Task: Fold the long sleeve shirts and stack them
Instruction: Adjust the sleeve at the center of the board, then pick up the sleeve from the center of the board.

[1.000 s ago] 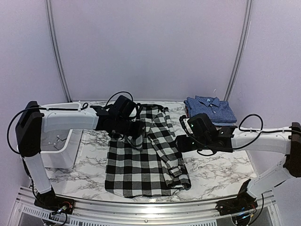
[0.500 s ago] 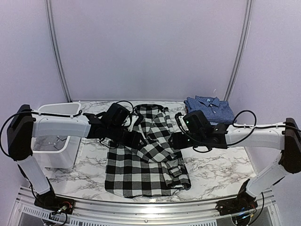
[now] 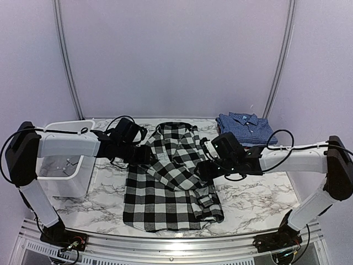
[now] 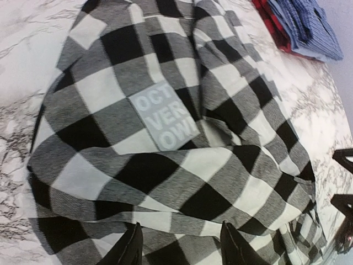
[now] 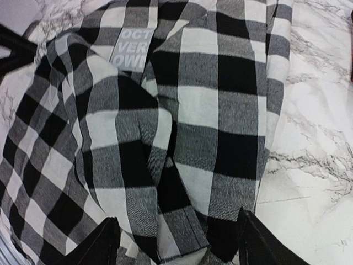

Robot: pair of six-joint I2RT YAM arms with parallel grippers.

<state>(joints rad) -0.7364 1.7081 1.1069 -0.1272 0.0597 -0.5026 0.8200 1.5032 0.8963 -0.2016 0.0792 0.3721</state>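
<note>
The black-and-white check shirt (image 3: 165, 190) lies spread on the marble table, one part folded across its upper half, with white lettering (image 4: 165, 120) facing up. My left gripper (image 3: 148, 158) hovers at the shirt's upper left edge, jaws open (image 4: 182, 249), with cloth lying under the gap. My right gripper (image 3: 202, 169) is at the shirt's right edge, also open (image 5: 182, 243) over the fabric and gripping nothing. The blue checked shirt (image 3: 246, 128) sits folded at the back right, away from both grippers.
A white plastic bin (image 3: 62, 182) stands at the left, beside the left arm. Something red (image 4: 271, 22) shows under the blue shirt (image 4: 306, 25). Bare marble (image 3: 259, 196) lies right of the check shirt.
My left gripper has opened and let go of the check cloth, drawing back to the left. The right gripper has slid left over the shirt and opened wider. The folded part now lies flat.
</note>
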